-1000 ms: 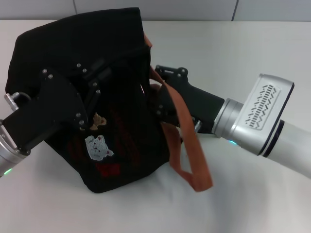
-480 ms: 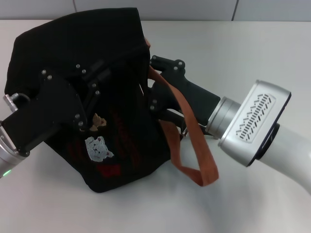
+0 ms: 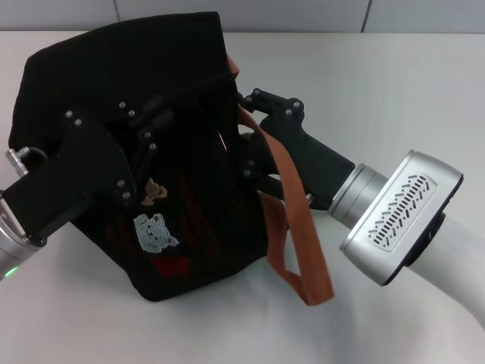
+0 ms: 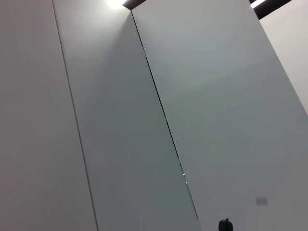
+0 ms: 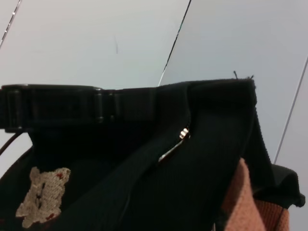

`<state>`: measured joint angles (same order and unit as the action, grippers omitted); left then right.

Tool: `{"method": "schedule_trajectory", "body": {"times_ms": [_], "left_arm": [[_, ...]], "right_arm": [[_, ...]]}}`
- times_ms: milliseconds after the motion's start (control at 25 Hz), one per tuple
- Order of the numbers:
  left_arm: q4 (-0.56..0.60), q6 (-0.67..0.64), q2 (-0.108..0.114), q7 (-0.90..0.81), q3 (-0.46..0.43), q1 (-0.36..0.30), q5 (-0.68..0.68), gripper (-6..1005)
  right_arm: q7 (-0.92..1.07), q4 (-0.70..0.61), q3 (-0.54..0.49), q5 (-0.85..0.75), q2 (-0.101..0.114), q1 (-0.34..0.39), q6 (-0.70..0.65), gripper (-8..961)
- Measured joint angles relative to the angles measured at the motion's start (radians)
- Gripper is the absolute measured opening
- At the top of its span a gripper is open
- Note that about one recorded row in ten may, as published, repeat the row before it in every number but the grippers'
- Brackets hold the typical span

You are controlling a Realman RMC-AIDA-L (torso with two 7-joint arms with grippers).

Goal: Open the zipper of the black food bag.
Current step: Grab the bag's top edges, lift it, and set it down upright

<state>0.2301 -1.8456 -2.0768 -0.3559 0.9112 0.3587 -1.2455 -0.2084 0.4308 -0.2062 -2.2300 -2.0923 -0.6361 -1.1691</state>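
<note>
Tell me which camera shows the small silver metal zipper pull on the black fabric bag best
The right wrist view: the small silver metal zipper pull shows there against the black fabric bag. The head view shows it only as a thin bright sliver; the left wrist view shows only wall panels.

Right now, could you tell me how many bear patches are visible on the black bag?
2. A white bear patch sits low on the bag's front, and a small tan bear patch sits just above it, beside the left gripper. Others may be hidden behind the grippers.
</note>
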Motion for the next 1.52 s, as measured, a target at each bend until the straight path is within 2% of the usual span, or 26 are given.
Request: {"method": "schedule_trajectory", "body": {"times_ms": [320,920,1120,1360,1480,1520], "left_arm": [[-0.001,0.0,0.0,0.0,0.0,0.003,0.0,72],[-0.002,0.0,0.001,0.001,0.0,0.005,0.002,70],[-0.002,-0.003,0.001,0.001,-0.002,-0.002,0.006,69],[-0.003,-0.02,0.001,0.002,-0.015,-0.012,0.01,68],[-0.015,-0.023,0.001,0.002,-0.044,-0.014,0.012,67],[-0.03,-0.024,0.001,0.002,-0.079,-0.016,0.012,67]], "right_arm": [[-0.05,0.014,0.006,-0.004,0.0,0.0,-0.002,393],[-0.108,0.035,0.007,-0.009,0.0,-0.004,-0.001,65],[-0.108,0.036,0.002,-0.016,0.0,-0.004,0.0,16],[-0.101,0.031,0.002,-0.017,0.0,-0.002,0.012,2],[-0.098,0.029,0.001,-0.017,0.0,0.001,0.028,3],[-0.098,0.027,0.001,-0.017,0.0,0.001,0.035,4]]}}
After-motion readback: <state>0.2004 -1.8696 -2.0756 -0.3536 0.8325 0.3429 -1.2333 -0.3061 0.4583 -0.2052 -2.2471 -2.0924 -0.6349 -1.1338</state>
